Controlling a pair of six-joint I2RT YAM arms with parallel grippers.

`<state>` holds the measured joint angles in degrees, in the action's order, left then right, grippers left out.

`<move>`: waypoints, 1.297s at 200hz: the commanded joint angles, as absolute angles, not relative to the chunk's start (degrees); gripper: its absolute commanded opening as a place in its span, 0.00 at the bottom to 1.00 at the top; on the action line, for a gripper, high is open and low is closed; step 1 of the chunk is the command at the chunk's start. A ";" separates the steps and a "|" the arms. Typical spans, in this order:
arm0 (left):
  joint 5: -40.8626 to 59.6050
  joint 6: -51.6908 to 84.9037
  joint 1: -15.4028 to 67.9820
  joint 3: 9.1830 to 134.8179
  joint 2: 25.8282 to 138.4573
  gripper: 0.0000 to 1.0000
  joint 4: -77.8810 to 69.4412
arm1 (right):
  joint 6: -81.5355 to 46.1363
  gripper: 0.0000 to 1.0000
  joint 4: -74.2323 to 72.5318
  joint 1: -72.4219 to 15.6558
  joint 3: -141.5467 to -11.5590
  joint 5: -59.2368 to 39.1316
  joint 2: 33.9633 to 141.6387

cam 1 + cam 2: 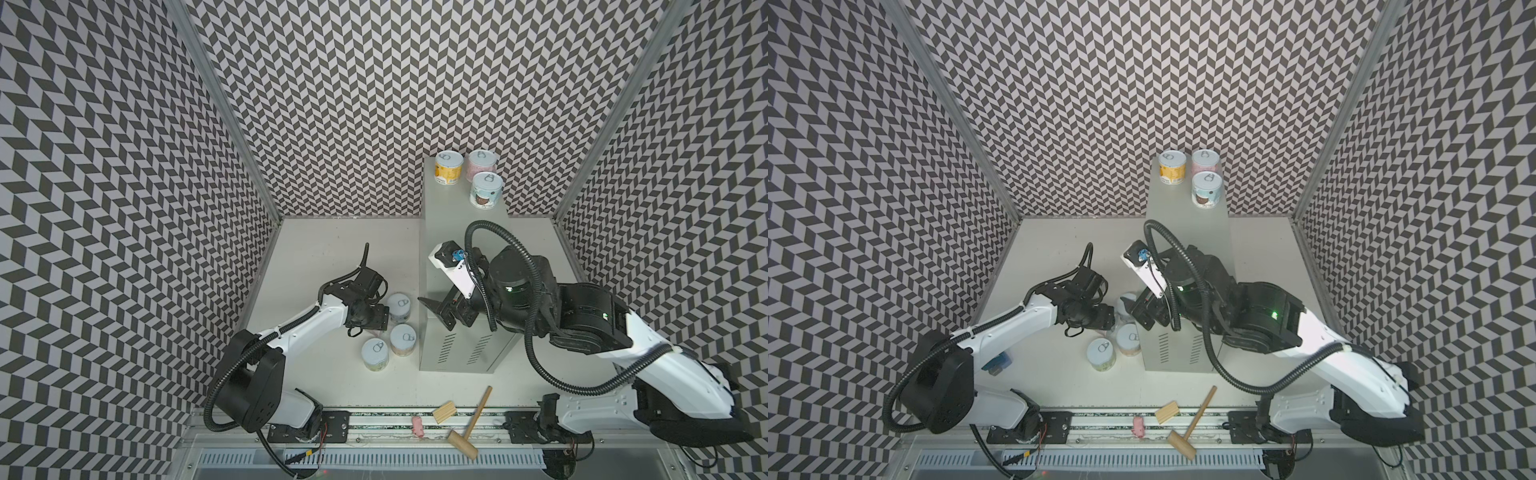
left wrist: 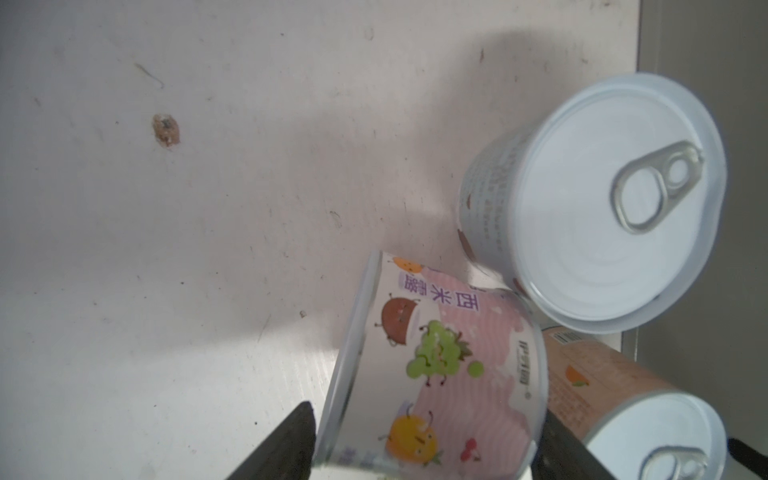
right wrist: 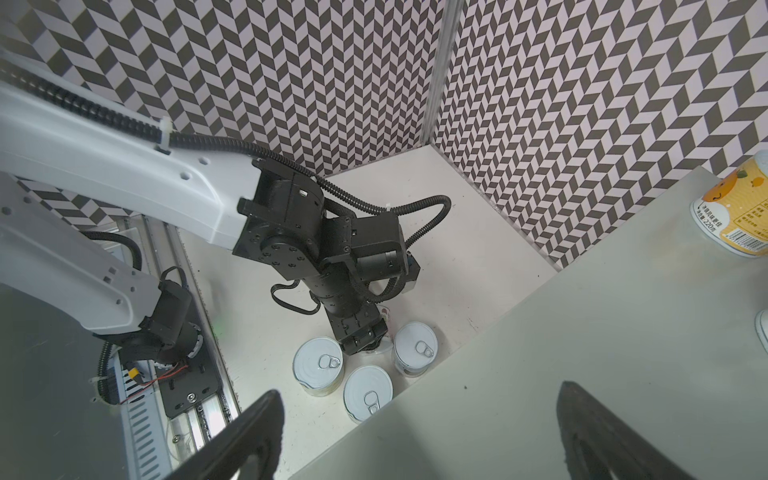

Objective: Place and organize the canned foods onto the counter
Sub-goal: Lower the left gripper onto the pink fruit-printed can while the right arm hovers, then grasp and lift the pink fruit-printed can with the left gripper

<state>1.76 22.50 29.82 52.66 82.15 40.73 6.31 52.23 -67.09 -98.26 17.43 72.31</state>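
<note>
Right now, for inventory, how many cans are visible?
7. On the counter: yellow can, pink can, blue can. On the table beside it: three upright cans. In the left gripper: a tipped pink can.

Cabinet (image 1: 461,232) stands on the worktop (image 1: 332,249), right of centre. Three cans (image 1: 486,189) stand at the rear of its top. Left of its front, three upright cans (image 1: 402,338) cluster on the worktop, a tipped can (image 2: 436,374) just beside them. Mallet (image 1: 477,413) and block (image 1: 444,411) lie along the front edge.

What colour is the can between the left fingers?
Pink, with cartoon fruit; the can shows best in left wrist view.
</note>
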 commanded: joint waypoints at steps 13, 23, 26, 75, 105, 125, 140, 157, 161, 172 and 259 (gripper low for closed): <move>3.33 22.76 27.82 52.39 81.97 0.69 37.98 | 6.83 0.99 49.25 -67.32 -98.00 18.54 71.20; 3.87 22.76 27.11 52.47 81.68 0.64 37.80 | 6.85 0.99 49.24 -67.32 -98.00 18.65 71.34; 3.91 22.76 26.93 52.47 81.54 0.63 37.72 | 6.84 0.99 49.22 -67.32 -98.00 18.64 71.41; 3.22 23.77 22.40 52.98 77.98 0.56 37.05 | 6.84 0.99 49.05 -67.32 -98.02 19.02 71.64; 3.07 25.02 19.99 53.16 74.53 0.54 36.06 | 6.37 0.99 47.28 -67.32 -96.08 20.08 70.21; 3.45 25.49 18.66 53.18 72.20 0.52 35.69 | 6.58 0.99 45.83 -67.28 -94.85 20.32 69.17; 2.74 25.88 17.79 53.23 70.08 0.52 35.51 | 6.50 0.99 45.10 -67.25 -94.11 21.12 68.66; 3.23 25.71 16.32 53.80 67.99 0.52 35.46 | 6.46 0.99 44.43 -67.16 -93.11 22.64 68.07; 3.38 25.73 16.06 53.98 67.51 0.51 35.42 | 6.42 0.99 44.29 -67.15 -92.85 22.88 67.89; 4.39 25.17 15.65 54.41 66.10 0.51 34.48 | 6.35 0.99 43.45 -67.02 -91.98 22.96 67.29; 8.72 19.15 15.64 69.13 59.18 0.50 36.25 | 8.69 0.99 37.16 -66.62 -86.12 22.16 63.19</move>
